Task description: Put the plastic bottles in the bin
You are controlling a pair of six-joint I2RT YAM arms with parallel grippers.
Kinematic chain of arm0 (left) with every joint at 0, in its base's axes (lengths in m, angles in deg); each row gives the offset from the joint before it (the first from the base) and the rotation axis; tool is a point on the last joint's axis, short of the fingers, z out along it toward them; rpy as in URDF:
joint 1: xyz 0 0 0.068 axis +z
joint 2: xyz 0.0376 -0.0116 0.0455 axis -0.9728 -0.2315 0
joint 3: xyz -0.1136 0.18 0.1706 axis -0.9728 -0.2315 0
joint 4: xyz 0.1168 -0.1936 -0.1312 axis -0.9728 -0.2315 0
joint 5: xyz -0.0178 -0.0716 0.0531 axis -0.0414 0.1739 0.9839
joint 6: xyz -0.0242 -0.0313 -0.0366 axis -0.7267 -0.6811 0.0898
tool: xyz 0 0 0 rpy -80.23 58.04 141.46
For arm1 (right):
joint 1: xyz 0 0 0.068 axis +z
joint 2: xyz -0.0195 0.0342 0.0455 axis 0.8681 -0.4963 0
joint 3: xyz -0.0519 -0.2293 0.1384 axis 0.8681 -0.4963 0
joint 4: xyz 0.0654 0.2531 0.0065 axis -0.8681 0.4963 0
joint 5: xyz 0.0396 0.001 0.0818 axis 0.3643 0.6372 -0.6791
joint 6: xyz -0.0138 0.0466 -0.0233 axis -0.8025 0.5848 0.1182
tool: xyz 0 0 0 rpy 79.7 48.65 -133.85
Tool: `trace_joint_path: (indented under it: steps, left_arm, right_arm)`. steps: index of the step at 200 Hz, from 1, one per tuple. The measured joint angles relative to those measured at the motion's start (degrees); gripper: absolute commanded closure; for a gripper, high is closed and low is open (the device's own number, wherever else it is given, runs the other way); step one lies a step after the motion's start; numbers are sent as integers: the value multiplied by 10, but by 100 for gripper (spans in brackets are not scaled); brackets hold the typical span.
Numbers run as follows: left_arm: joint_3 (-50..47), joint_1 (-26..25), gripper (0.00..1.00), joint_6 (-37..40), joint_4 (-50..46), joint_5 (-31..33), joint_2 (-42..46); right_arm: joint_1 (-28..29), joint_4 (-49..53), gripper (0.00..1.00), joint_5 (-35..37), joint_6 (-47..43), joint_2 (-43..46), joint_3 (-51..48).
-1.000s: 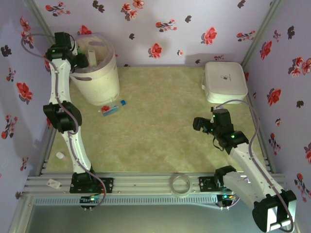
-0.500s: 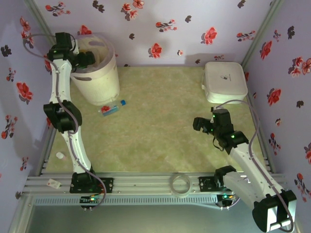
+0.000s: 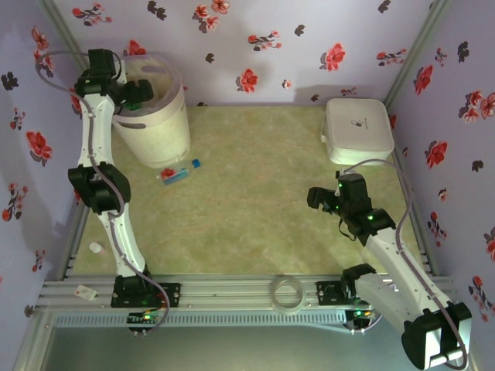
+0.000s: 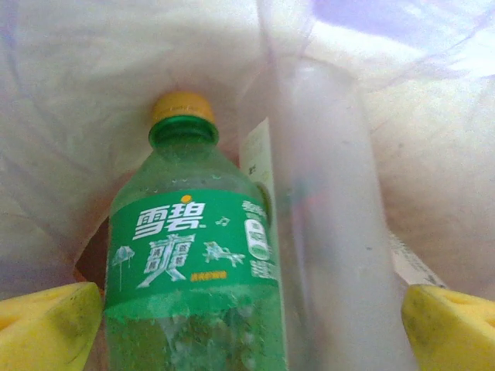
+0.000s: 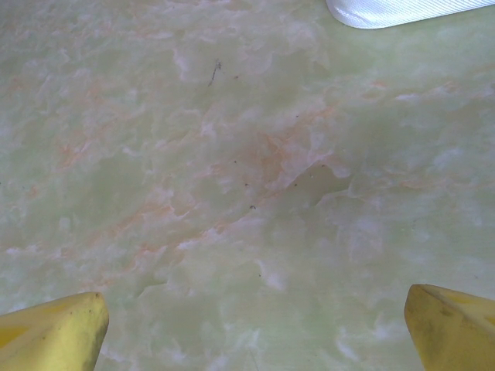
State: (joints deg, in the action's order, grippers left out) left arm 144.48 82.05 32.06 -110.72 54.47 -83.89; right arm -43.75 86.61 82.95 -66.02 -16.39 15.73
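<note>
a: where's the left gripper (image 3: pixel 145 93)?
b: over the bin (image 3: pixel 162 131), fingers wide apart. green bottle (image 4: pixel 189 255) and a clear one (image 4: pixel 332 232) lie inside.
a: right gripper (image 3: pixel 319 198)?
b: spread too, above bare table (image 5: pixel 247 193). another bottle (image 3: pixel 178 173) lies by the bin.

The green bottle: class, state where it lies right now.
In the left wrist view the green bottle lies inside the bin, below the open left claw, with a clear bottle beside it on the right.
</note>
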Motion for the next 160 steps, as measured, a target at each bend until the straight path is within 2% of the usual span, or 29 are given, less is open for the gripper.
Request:
trace_joint_path:
  steps: [36, 109, 129, 160]
  left_arm:
    - [33, -1, 1, 0, -2, 4, 27]
    - [21, -7, 1, -2, 7, 21, 135]
    - [-49, -23, 2, -2, 27, 45, 204]
    - [-236, -57, 5, -14, 85, 92, 354]
  right_arm:
    - [0, 0, 1, 0, 0, 0, 0]
    - [0, -2, 1, 0, 0, 0, -5]
    - [0, -2, 1, 0, 0, -1, -7]
    - [0, -8, 1, 0, 0, 0, -11]
